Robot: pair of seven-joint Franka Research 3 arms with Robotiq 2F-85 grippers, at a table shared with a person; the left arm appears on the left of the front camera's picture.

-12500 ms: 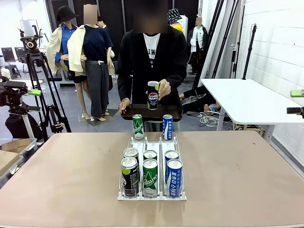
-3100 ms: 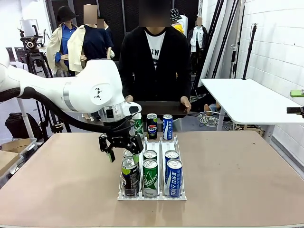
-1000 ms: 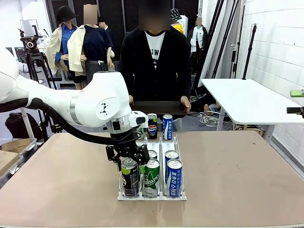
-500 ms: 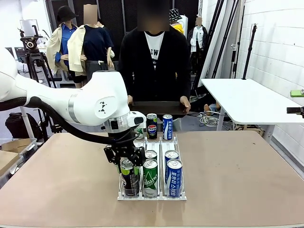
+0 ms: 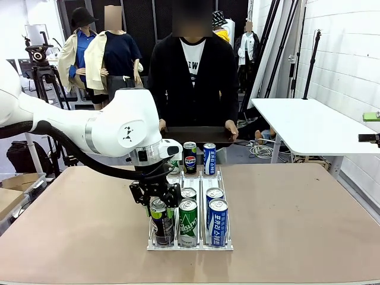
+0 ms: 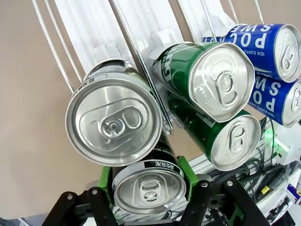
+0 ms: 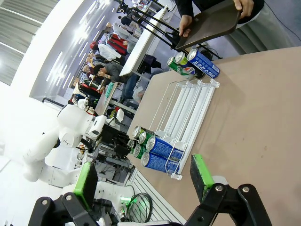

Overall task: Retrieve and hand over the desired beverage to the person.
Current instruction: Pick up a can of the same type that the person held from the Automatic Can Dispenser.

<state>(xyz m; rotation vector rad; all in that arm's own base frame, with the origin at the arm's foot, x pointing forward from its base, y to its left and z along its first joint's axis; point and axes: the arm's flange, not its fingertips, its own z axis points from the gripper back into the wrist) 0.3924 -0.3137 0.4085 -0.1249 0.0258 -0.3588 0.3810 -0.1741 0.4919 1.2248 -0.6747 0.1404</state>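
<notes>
From the front, the left gripper (image 5: pixel 158 199) is clenched on the top of the black can (image 5: pixel 161 224). This is the front can in the left lane of the white rack (image 5: pixel 190 245), which sits mid-counter (image 5: pixel 297 225) and runs from the near edge toward the far edge. The grip is high on the can, probably because the lane's wires block access lower down. A green can (image 5: pixel 187 223) stands just beside it and a blue can (image 5: pixel 218 222) one lane further over. At the far edge the person (image 5: pixel 191 83) holds a dark tray (image 5: pixel 199 135) level in both hands, apparently ready to receive. Three cans (image 5: pixel 190 158) stand upright between the rack and the tray, so they lie on the handover path.

The left wrist view shows the green pads (image 6: pixel 106 181) pressed against both sides of the black can (image 6: pixel 149 188). A second black can (image 6: pixel 114 121) crowds it from behind in the same lane. A wire divider (image 6: pixel 138 61) separates it from the green can (image 6: pixel 233 143). A straight upward lift looks like the only clean way out.

In the right wrist view, the right gripper (image 7: pixel 143 175) hangs released and holds nothing, well apart from the rack (image 7: pixel 188 106). The tray (image 7: pixel 207 28) waits beyond the rack.
</notes>
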